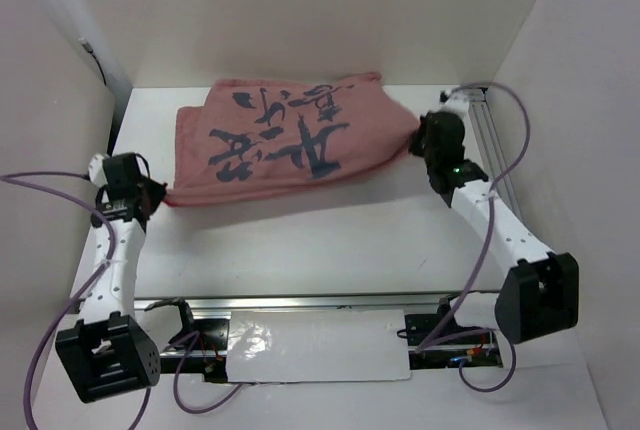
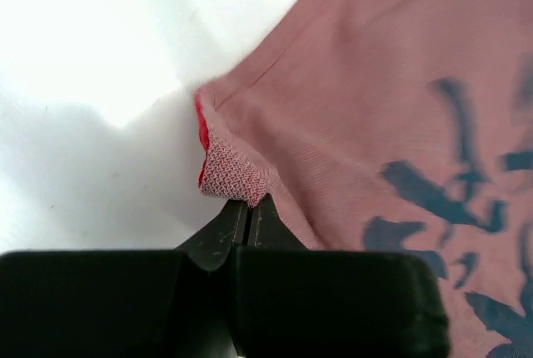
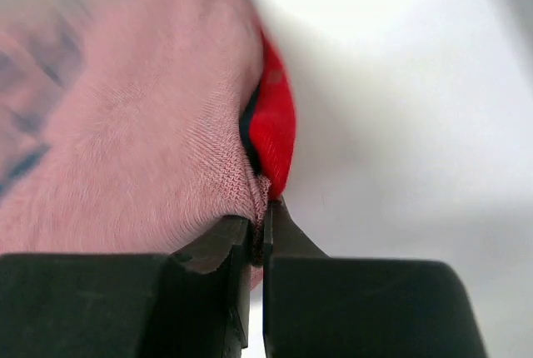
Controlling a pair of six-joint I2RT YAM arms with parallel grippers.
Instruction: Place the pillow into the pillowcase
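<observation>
The pillowcase (image 1: 285, 145) is held up by its near edge over the back of the white table, faded pinkish-red side up with dark markings. My left gripper (image 1: 160, 195) is shut on its near-left corner (image 2: 233, 176), where a bright red inner edge shows. At the right side, my right gripper (image 1: 415, 142) is shut on the pillowcase's edge (image 3: 258, 183), with pink cloth pinched between the jaws and red fabric showing beside it. The pillow is hidden from every view.
A white panel (image 1: 315, 345) lies along the near rail between the arm bases. A metal rail (image 1: 490, 140) runs down the right side of the table (image 1: 300, 240). White walls enclose the left, back and right.
</observation>
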